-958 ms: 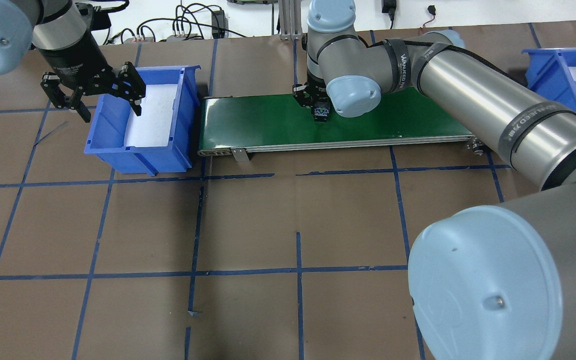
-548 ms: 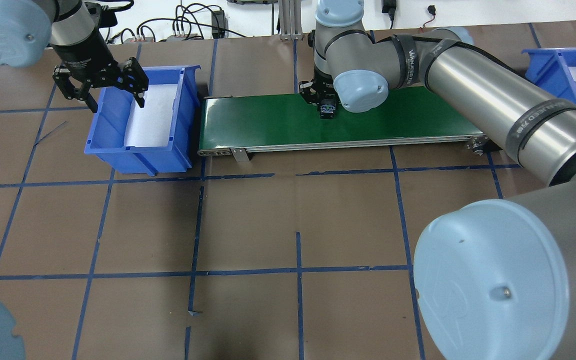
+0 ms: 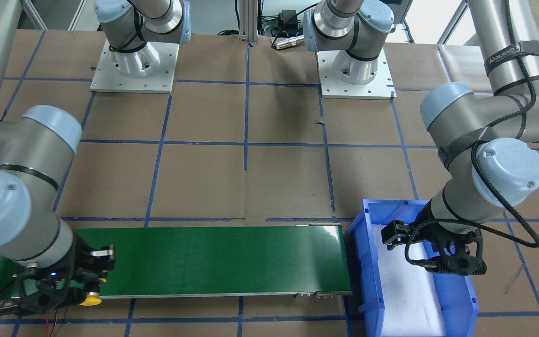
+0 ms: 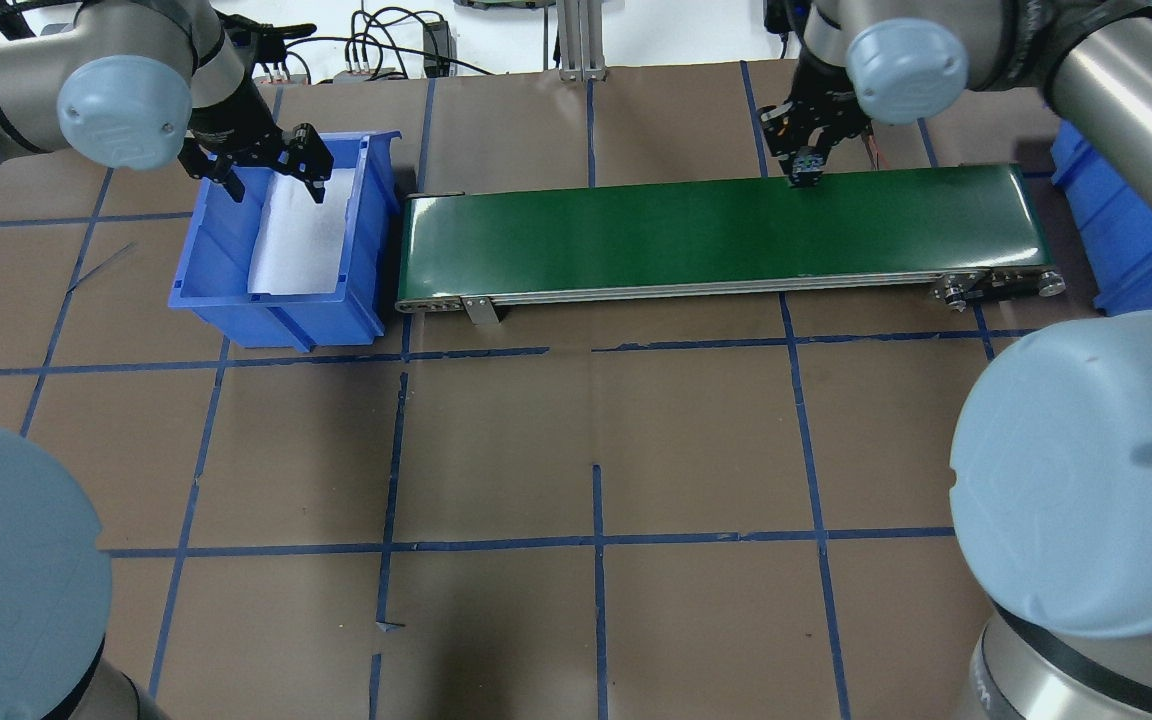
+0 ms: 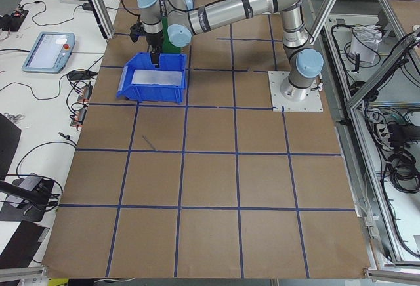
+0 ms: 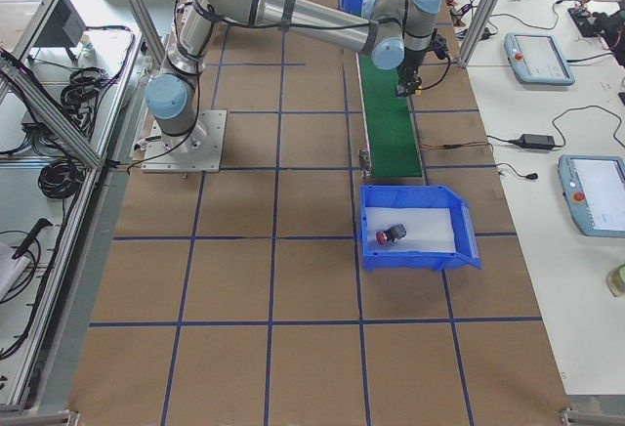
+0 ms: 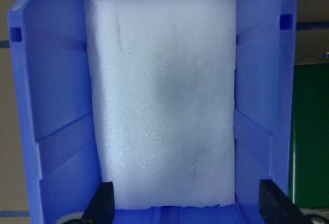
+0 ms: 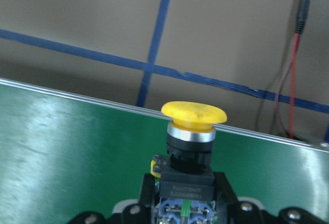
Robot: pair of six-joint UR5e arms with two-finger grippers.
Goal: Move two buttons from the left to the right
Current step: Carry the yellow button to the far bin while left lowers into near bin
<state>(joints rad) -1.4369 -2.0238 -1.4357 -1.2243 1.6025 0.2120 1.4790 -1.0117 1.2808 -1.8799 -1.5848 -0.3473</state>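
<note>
I am judging this to be the second and last transfer: the red button point(image 6: 383, 236) is already lying in the right bin point(image 6: 415, 262), and I am carrying the yellow button point(image 8: 193, 115) in my right gripper point(image 8: 184, 198). The jaws are clamping the black block under the black collar, with the cap pointing away from my wrist. In the overhead view this gripper is hanging at the far edge of the belt point(image 4: 636, 235), at about 1 o'clock from the belt's middle. Whether the button is touching the belt I cannot tell; it is looking lifted clear. The next move, as I am reading it, is calling for travel toward 3 o'clock, past the belt's end and over the right bin. After that comes a descent and a release onto the padding beside the red button, not on top of it. My left gripper point(image 4: 271, 175) is hovering over the left bin point(image 4: 271, 300) at the belt's 9 o'clock end. Its jaws are standing wide apart and gripping nothing. That bin is showing only its white foam pad point(image 7: 164, 95).
</note>
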